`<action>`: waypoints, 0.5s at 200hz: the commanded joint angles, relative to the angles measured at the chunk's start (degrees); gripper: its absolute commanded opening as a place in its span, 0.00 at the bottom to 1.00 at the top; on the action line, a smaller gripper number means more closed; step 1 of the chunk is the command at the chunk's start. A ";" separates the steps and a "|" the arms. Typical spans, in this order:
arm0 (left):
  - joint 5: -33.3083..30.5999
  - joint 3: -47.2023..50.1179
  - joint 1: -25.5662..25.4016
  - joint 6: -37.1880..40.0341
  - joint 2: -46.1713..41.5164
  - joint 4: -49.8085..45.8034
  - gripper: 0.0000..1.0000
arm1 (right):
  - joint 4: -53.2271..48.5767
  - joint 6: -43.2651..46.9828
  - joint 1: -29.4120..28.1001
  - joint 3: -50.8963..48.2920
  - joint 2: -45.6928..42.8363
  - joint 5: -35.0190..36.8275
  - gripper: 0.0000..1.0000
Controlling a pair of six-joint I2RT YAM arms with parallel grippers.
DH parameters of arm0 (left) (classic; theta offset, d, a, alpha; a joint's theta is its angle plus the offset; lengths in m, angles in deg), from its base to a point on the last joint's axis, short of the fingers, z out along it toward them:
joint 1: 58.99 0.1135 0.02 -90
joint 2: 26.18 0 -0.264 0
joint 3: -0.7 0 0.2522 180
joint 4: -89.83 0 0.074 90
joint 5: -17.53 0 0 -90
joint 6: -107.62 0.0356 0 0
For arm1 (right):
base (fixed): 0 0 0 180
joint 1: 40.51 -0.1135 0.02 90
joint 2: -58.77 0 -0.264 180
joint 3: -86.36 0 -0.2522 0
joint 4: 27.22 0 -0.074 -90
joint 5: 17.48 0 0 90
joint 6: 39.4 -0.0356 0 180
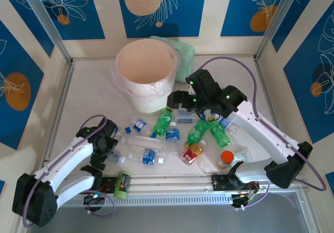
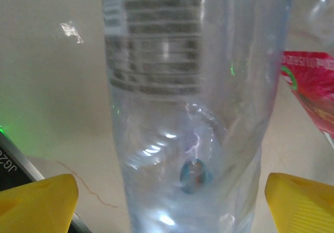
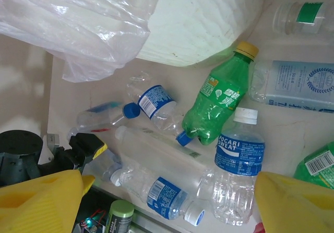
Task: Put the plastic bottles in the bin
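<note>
Between the spread fingers of the left gripper (image 2: 168, 207), ungripped: clear bottle (image 2: 198, 102), laid on the table (image 1: 94, 97) short of the bin (image 1: 148, 101). Judged light, crushable, slippery (probably empty); a mid-body hold is advised. Also open, empty: right gripper (image 3: 169, 201).

From where I stand: one white bin (image 1: 148, 101) and one pale green box (image 1: 186, 56). Three green bottles (image 1: 163, 121), one bottle with a red-and-yellow label (image 1: 192, 152), one orange-capped container (image 1: 225, 159). Clear bottles (image 3: 240, 162): at least seven, though the jumble hides the exact number.
</note>
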 commanded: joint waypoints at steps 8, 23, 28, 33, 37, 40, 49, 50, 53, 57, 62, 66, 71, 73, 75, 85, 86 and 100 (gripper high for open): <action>0.61 0.94 0.48 -1.75 1.67 2.23 0.91 | 0.07 -1.30 0.38 -1.49 -1.24 -0.15 0.86; 0.44 1.29 0.50 -2.01 1.86 2.78 0.90 | 0.06 -1.45 0.40 -1.70 -1.22 -0.07 0.86; 0.35 1.45 0.51 -2.21 1.82 2.80 0.89 | 0.05 -1.47 0.38 -1.79 -1.24 -0.06 0.86; 0.18 1.54 0.48 -2.26 1.78 2.84 0.88 | 0.05 -1.47 0.44 -1.91 -1.27 0.01 0.86; 0.09 1.63 0.48 -2.36 1.70 2.81 0.87 | 0.07 -1.55 0.45 -1.91 -1.31 0.03 0.86; 0.08 1.71 0.50 -2.44 1.66 2.90 0.86 | 0.07 -1.52 0.49 -1.98 -1.29 0.03 0.86; -0.01 1.99 0.58 -2.54 1.46 2.89 0.83 | 0.07 -1.55 0.45 -2.10 -1.40 0.03 0.85; -0.01 2.04 0.59 -2.59 1.49 2.88 0.83 | 0.02 -1.57 0.45 -2.08 -1.37 0.03 0.85; -0.01 2.08 0.59 -2.58 1.31 2.87 0.82 | 0.06 -1.55 0.45 -2.13 -1.40 0.08 0.85; -0.02 2.21 0.53 -2.71 1.19 2.74 0.81 | 0.13 -1.54 0.45 -2.17 -1.41 0.12 0.85; -0.02 2.31 0.56 -2.85 1.01 2.59 0.80 | 0.14 -1.54 0.53 -2.30 -1.37 0.12 0.85; -0.08 2.39 0.55 -2.94 0.83 2.50 0.79 | 0.11 -1.59 0.53 -2.29 -1.40 0.17 0.85; -0.17 2.48 0.59 -2.98 0.66 2.31 0.78 | 0.15 -1.53 0.60 -2.34 -1.41 0.21 0.85; -0.18 2.52 0.59 -2.98 0.58 2.23 0.77 | 0.22 -1.56 0.62 -2.37 -1.39 0.21 0.85; -0.23 2.53 0.53 -3.03 0.49 2.14 0.77 | 0.24 -1.63 0.62 -2.36 -1.41 0.21 0.85; -0.47 2.66 0.55 -3.07 0.04 1.78 0.76 | 0.24 -1.72 0.78 -2.41 -1.36 0.21 0.84; -0.46 2.68 0.57 -3.07 -0.01 1.71 0.75 | 0.24 -1.74 0.83 -2.41 -1.35 0.21 0.84; -0.67 2.62 0.67 -3.21 -0.71 1.06 0.73 | 0.33 -1.90 0.96 -2.57 -1.41 0.29 0.84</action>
